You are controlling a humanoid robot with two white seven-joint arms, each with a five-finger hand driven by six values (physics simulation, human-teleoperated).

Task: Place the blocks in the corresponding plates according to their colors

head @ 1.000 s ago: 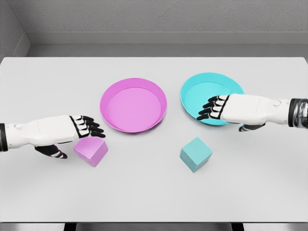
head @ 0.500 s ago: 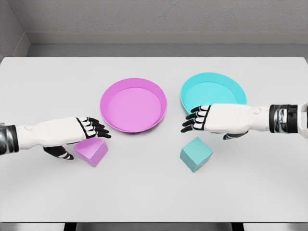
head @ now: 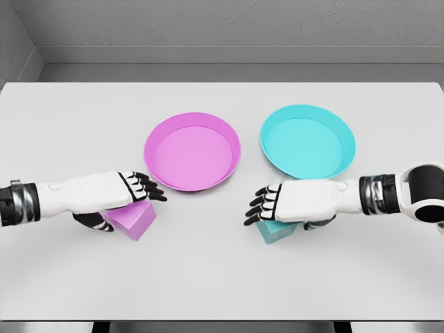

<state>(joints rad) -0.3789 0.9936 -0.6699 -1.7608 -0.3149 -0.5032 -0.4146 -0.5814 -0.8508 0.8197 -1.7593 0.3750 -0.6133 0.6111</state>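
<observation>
A pink block (head: 133,220) lies on the white table (head: 222,277) in front of the pink plate (head: 192,151). My left hand (head: 132,191) hovers right over the block, fingers spread and flat, thumb (head: 94,223) down beside its left face. A cyan block (head: 274,231) lies in front of the cyan plate (head: 307,141), mostly covered by my right hand (head: 274,205), whose fingers reach out over it, open. Both plates hold nothing.
The table's front edge (head: 222,320) runs along the bottom of the view. A grey wall (head: 222,31) stands behind the table.
My right hand has come down and leftwards from over the cyan plate to above the cyan block. My left hand has slid right, over the pink block. Neither block has moved.
</observation>
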